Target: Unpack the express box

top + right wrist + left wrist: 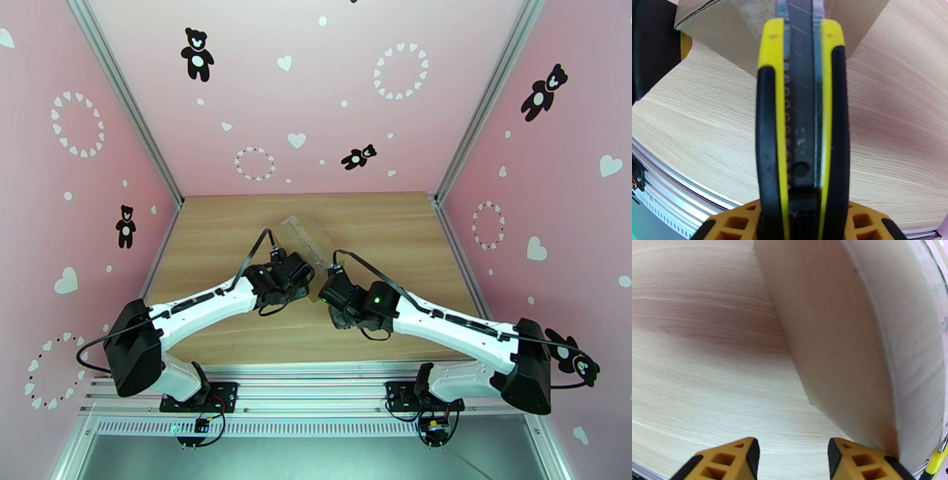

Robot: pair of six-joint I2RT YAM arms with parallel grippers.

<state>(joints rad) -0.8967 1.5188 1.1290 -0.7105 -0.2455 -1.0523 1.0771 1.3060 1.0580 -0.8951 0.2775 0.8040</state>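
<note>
- The right hand (pixel 800 221) is clamped on a yellow and black utility knife (pixel 802 118). The handle stands upright between its fingers and the front end points at the express box (pixel 719 35).
- The express box sits near the middle of the table (pixel 213 229), between the two hands. Shiny clear tape (pixel 310 235) shows on its top.
- In the right wrist view the knife's tip runs off the top edge over the cardboard, so we cannot tell whether it already touches the box.
- We judge the step in hand to be slitting the tape. To do it well, we keep the cutting edge shallow and in line with the seam. We draw it in one steady pull, so it parts the tape without digging into the cardboard or whatever is inside.
- The knife must stay square in the grip; if it twists, the cut wanders off the seam.
- The box is light and could slide under the pull, so it needs bracing from the far side.
- The left hand (pixel 792 455) stands open and holds nothing, with bare table between its fingers. The box wall rises just beside its right-side finger (pixel 861 457), seemingly touching it.
- From there the left hand could press against the wall as a stop.
</note>
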